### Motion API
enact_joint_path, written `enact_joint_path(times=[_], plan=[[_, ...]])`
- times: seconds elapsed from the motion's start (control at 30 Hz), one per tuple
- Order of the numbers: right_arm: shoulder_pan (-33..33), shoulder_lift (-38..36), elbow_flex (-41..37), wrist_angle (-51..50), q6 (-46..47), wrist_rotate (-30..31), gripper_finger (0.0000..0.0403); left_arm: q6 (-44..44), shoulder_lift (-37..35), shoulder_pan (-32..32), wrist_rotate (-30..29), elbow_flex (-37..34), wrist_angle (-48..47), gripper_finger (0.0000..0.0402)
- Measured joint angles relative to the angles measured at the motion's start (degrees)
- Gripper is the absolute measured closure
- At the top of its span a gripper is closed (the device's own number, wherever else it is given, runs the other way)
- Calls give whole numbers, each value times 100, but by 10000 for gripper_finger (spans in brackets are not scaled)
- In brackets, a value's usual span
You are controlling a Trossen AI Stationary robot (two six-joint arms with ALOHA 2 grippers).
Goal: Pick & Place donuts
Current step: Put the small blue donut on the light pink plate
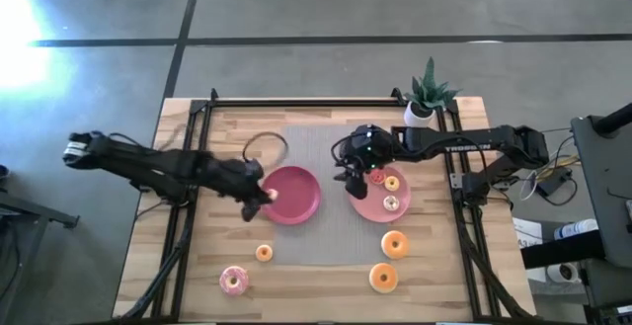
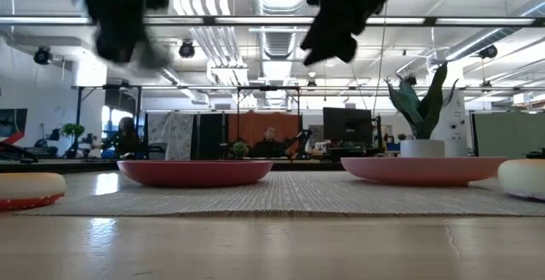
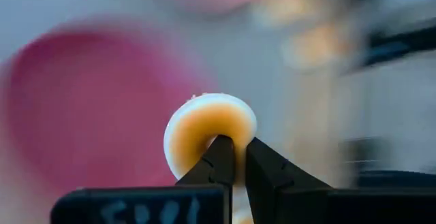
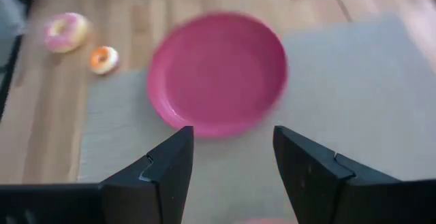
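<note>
While left gripper (image 3: 234,157) jaws pinch a donut (image 3: 204,125) above the left pink plate (image 1: 301,202), right gripper (image 4: 231,163) jaws wide, potted plant (image 1: 428,93) behind.

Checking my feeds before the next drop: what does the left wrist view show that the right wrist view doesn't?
Only the left wrist view shows the left hand shut on a small orange donut. Only the right wrist view shows the right hand open and holding nothing, plus a pink donut and another orange donut on the wooden table. Both show the pink plate.
</note>
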Motion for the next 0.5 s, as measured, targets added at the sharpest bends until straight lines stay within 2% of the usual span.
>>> enact_joint_path(times=[0.1, 0.23, 0.3, 0.37, 0.5], plan=[[175, 4, 105, 304, -517, -32, 209, 101, -397, 135, 724, -81, 1202, 401], [333, 7, 338, 645, -397, -93, 209, 1, -466, 230, 759, -121, 1386, 401], [361, 7, 505, 813, -88, -98, 209, -53, -288, 263, 830, -126, 1625, 402], [391, 7, 664, 940, -21, -104, 209, -75, 7, 294, 1160, -130, 2291, 402], [540, 145, 1012, 794, -890, -102, 209, -222, 653, 478, 2137, -97, 3624, 401]])
